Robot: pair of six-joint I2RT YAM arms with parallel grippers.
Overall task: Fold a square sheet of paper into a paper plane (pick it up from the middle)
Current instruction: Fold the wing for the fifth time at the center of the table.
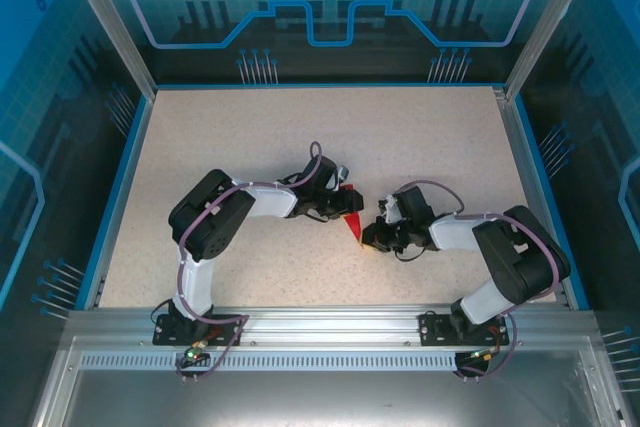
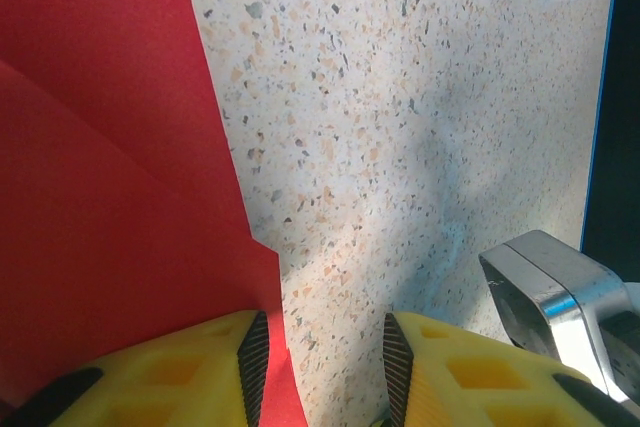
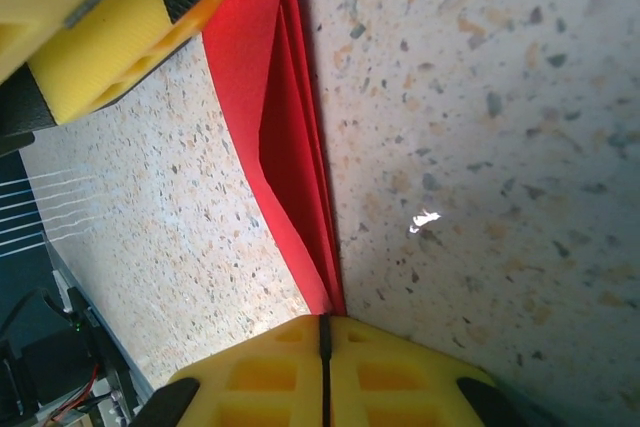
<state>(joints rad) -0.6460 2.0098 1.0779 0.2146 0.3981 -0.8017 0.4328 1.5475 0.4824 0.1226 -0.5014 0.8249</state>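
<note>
the fold is sitting about midway, by my judgement: the square sheet of paper (image 1: pixel 352 223) is already showing as a creased, pointed wedge rather than a flat square, but it is not yet looking like a slim dart. it is lying between the two hands and touching both.

the right hand (image 3: pixel 323 352) is sitting fully closed, its fingers meeting in a thin seam. the wedge's narrow end is running straight into that seam, so the hand appears to be pinching the tip. the left hand (image 2: pixel 320 367) is standing partly open, with bare counter (image 2: pixel 420 127) showing in the gap. its left finger is lying over the sheet's edge and its right finger is sitting off the paper, so it seems to be pressing rather than gripping.

the paper is looking thin, matte and bright red, with sharp straight creases and stacked layers fanning slightly ahead of the right hand's fingertips. the counter is looking hard, pale and speckled. the fingers are showing as yellow moulded blocks with ribbed black pads (image 2: pixel 253 362).

the next move is probably calling for the left hand to be pinning the layers flat while the right is drawing the flap over, keeping the edges aligned so the thin sheet is not buckling.
</note>
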